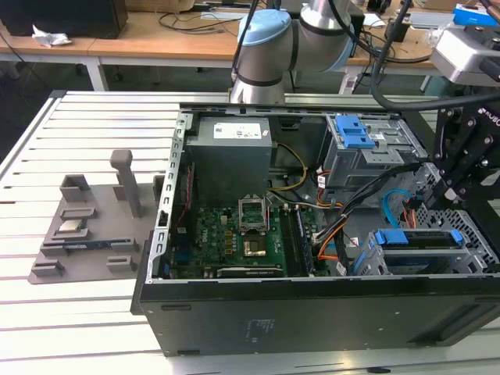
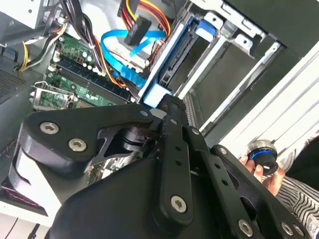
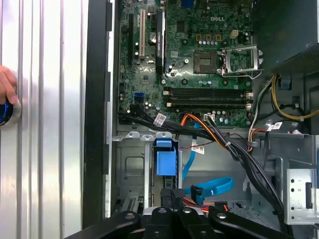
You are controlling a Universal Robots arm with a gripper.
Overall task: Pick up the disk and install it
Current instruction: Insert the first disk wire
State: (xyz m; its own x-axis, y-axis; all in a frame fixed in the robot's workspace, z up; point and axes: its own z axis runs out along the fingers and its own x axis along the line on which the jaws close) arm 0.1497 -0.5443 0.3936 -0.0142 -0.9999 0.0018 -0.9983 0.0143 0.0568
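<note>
Open computer case (image 1: 273, 312) lies on slatted worktop (image 1: 86, 328). Disk (image 1: 418, 248) sits in the drive cage (image 1: 476, 250) just beside the motherboard (image 1: 226, 234), blue rails showing along its upper side. In the first wrist view, gripper (image 3: 173, 195) hangs over the cage near the disk's blue tab (image 3: 166, 160), on the side away from the motherboard. Contact with the tab is unclear. Gripper released or clenched: cannot tell. Outside the case, well apart from the motherboard, a hand (image 3: 5, 84) rests at a blue-lit button (image 3: 6, 113).
</note>
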